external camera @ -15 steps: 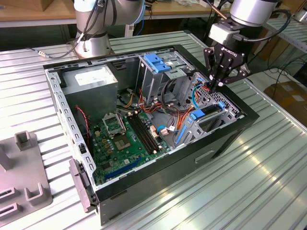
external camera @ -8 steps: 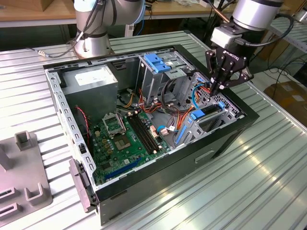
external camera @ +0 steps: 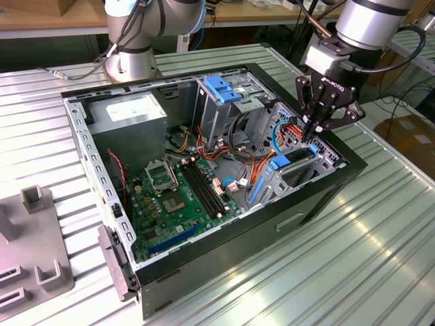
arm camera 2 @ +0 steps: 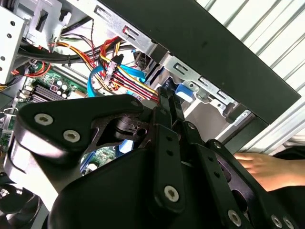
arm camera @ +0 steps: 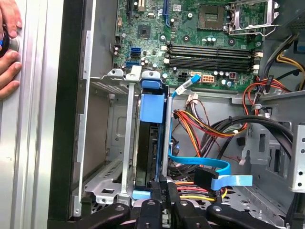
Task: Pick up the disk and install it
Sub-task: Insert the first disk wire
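Your biggest item is the open computer case [external camera: 204, 261], lying on its side on the ribbed metal table [external camera: 353, 258], with the green motherboard [external camera: 177, 197] across its floor and the grey power supply box [external camera: 129, 122] in the far corner. Your gripper [external camera: 314, 130] hangs over the drive cage [external camera: 299, 170] at the case's edge on the exterior view's right, fingers pointing down into the bay. In the first wrist view, the disk [arm camera: 148, 152] stands on edge in that cage straight ahead of the jaws, its blue carrier rail [arm camera: 151, 107] running along the slot between two upright metal guides. The jaws look drawn together with barely a gap, their tips at the disk's near end; you cannot tell from these pictures whether they actually pinch it. Just beside the jaws, a flat blue data cable [arm camera: 209, 171] and a bundle of red, yellow and orange wires [arm camera: 205, 126] crowd the cage. A person's hand [arm camera: 8, 45] rests on the table outside the case wall.
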You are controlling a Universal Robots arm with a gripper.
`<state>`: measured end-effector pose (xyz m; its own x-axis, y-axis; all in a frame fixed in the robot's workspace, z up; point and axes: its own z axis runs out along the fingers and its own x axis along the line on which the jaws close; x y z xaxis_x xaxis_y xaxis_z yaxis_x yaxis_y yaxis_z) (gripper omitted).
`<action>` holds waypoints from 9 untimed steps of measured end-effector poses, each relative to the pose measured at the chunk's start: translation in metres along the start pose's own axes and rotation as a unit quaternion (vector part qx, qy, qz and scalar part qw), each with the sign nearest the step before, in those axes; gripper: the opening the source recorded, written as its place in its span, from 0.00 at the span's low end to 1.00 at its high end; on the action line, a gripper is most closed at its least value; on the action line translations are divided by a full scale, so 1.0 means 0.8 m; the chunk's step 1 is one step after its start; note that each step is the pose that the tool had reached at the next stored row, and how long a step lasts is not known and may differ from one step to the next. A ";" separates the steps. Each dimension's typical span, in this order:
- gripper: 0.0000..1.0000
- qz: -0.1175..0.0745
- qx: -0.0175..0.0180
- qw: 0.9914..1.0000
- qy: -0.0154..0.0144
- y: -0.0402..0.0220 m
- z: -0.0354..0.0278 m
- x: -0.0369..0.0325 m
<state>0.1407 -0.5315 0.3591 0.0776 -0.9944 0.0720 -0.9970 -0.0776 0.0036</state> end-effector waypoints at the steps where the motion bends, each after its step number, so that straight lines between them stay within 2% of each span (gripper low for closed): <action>1: 0.16 0.000 0.000 1.000 0.000 0.0000 0.0001 0.0001; 9: 0.16 0.000 0.000 1.000 0.000 0.0000 0.0001 0.0005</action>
<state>0.1407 -0.5320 0.3591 0.0776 -0.9944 0.0720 -0.9970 -0.0775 0.0035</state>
